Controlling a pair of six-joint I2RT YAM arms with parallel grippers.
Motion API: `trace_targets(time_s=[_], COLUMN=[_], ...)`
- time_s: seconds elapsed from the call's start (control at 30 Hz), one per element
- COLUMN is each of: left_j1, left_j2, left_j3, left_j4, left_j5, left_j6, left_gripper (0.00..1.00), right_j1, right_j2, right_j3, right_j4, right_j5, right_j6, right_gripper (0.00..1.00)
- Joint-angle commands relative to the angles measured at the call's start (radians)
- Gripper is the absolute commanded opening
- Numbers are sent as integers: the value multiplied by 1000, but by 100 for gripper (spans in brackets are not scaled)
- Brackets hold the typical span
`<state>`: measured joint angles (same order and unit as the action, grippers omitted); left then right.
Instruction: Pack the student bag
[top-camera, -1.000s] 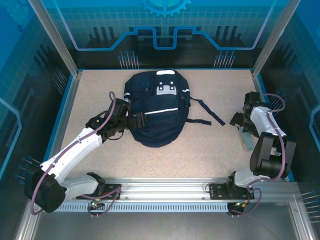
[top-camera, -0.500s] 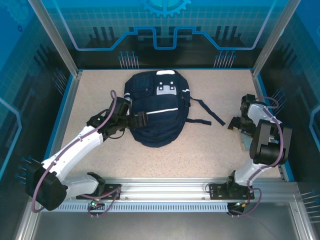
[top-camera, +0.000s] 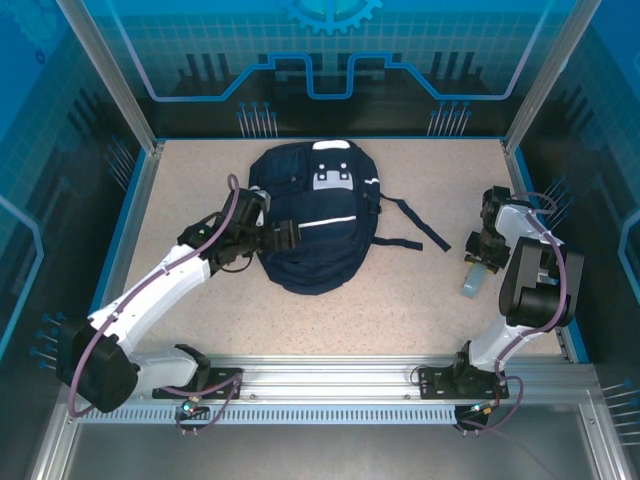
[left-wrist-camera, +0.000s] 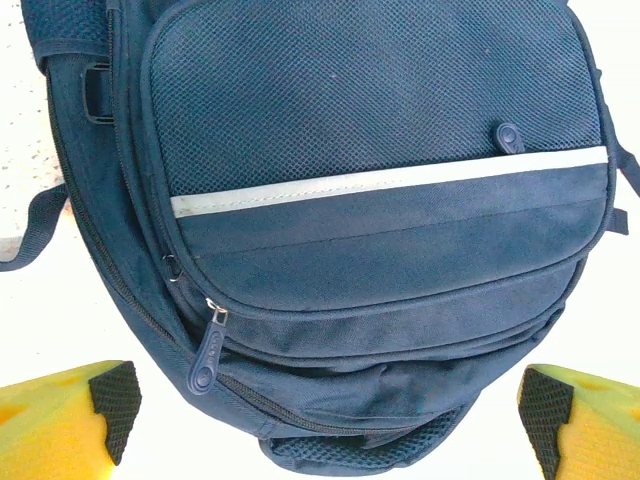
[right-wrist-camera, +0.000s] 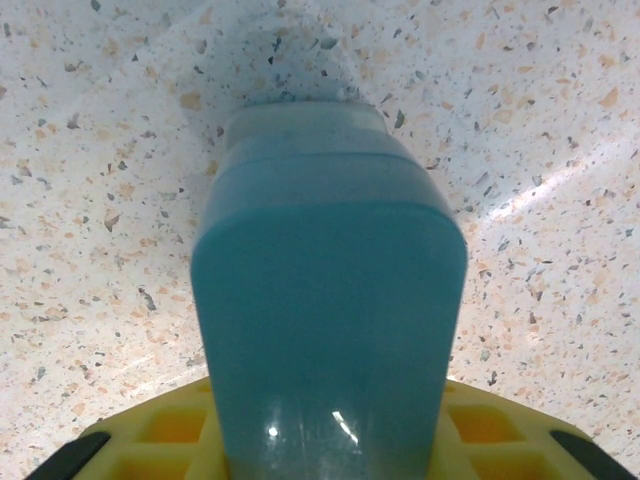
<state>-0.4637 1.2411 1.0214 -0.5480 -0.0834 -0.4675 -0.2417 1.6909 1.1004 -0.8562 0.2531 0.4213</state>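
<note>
The student bag (top-camera: 315, 220) lay flat on the speckled table (top-camera: 400, 300), just above the centre of the overhead view. At its lower left edge the left gripper (top-camera: 284, 237) stood spread wide, holding nothing. At the far right, well apart from the bag, the right gripper (top-camera: 478, 262) pinched a teal bottle (right-wrist-camera: 330, 300) between yellow fingers (right-wrist-camera: 150, 430).

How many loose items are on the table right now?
2. The student bag lies in the middle, towards the far side; a teal bottle is near the right edge of the table. Anything inside the bag would be hidden.
</note>
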Motion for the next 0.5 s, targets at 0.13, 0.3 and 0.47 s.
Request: trace_targets(time_s=[0.13,0.3,0.47], left_j1=[-41,-130,-215], left_j2=[72,162,269], left_j3=[96,167,252], left_j4=[17,13,-21], left_j5=[75,21,-27], left_j6=[143,289,463], left_gripper=[99,99,98], right_j1=[48,83,97], right_j2=[-176,-304,-381], right_j3=[-5,-11,-41], right_j4=[18,29,38], right_j5=[-198,-399,-543], right_j6=[-16,-16,0], right_gripper=[27,27,27])
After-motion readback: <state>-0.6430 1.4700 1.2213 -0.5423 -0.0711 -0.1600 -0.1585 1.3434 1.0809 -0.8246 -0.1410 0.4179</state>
